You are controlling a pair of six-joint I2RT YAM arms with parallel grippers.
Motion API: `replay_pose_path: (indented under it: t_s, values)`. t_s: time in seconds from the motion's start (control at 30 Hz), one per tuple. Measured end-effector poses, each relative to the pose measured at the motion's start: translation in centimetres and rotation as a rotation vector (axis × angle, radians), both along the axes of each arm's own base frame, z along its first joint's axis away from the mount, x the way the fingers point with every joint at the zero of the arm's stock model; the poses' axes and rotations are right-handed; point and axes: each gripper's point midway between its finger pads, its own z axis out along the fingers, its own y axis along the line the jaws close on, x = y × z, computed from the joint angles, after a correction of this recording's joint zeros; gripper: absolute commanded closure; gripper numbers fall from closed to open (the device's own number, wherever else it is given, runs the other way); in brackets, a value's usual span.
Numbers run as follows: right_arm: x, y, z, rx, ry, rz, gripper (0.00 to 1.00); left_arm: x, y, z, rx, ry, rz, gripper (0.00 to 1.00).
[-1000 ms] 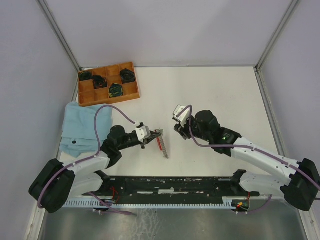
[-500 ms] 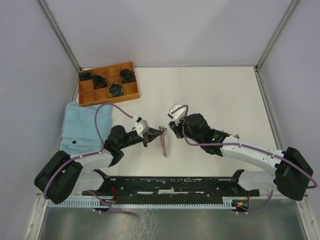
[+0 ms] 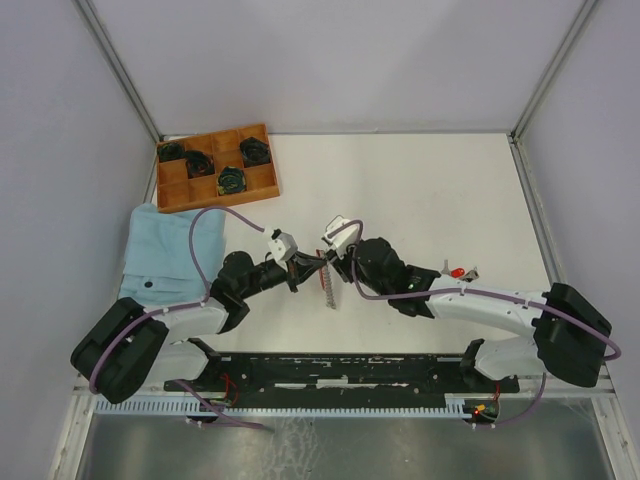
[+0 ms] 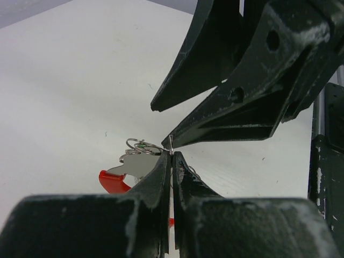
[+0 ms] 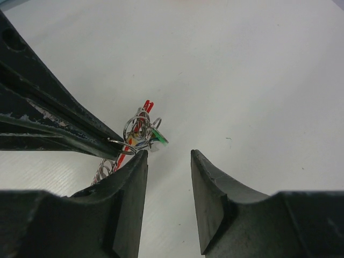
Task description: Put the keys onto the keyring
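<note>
Tray (image 3: 262, 180) has got four dark coils (image 3: 232, 181) in its compartments. Well clear of it, left gripper (image 4: 171, 158) pinches the keyring (image 5: 135, 130), and right gripper (image 5: 169, 157) gapes apart.

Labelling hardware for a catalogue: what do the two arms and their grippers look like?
The left arm and right arm have white link shells with bulky black joint housings, a thin purple cable looping along each and a small white camera block at each wrist. The left gripper and right gripper have matte black, wedge-shaped fingers with scuffed, whitish edges.
</note>
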Motion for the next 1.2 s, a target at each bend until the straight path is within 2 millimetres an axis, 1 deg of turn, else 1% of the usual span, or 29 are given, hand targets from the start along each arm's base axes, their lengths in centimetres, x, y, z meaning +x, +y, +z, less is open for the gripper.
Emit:
replay_pose_path:
  t_s: [0.17, 0.37, 0.5, 0.6, 0.77, 0.87, 0.97, 1.1, 1.2]
  values:
    - [-0.5, 0.6, -1.1, -0.025, 0.013, 0.013, 0.54, 0.2, -0.1, 0.2, -0.012, 0.007, 0.016, 0.97]
    - [-0.6, 0.9, -1.4, -0.051, 0.002, 0.01, 0.54, 0.3, -0.3, 0.1, -0.008, 0.014, 0.017, 0.97]
    - [-0.4, 0.6, -1.0, -0.067, -0.014, -0.004, 0.53, 0.7, 0.0, -0.1, -0.001, 0.024, 0.047, 0.97]
    - [-0.5, 0.1, -0.5, -0.081, -0.025, -0.008, 0.54, 0.9, 0.3, 0.1, 0.0, 0.025, 0.081, 0.97]
    - [-0.6, -0.6, 2.3, 0.001, -0.069, -0.003, 0.59, 1.3, 0.6, 0.3, -0.003, 0.023, 0.109, 0.97]
    - [-0.5, -0.2, 3.3, 0.041, -0.089, 0.009, 0.62, 1.4, 0.7, 0.3, -0.001, 0.027, 0.116, 0.97]
    - [-0.3, 0.5, 3.2, 0.058, -0.095, 0.026, 0.64, 1.6, 0.8, 0.2, -0.004, 0.032, 0.132, 0.97]
    - [-0.3, 1.6, 2.5, 0.066, -0.087, 0.057, 0.65, 1.7, 0.9, 0.2, -0.011, 0.047, 0.145, 0.97]
    - [-0.3, 2.1, 2.1, 0.067, -0.081, 0.071, 0.66, 1.8, 1.0, 0.3, -0.016, 0.058, 0.154, 0.97]
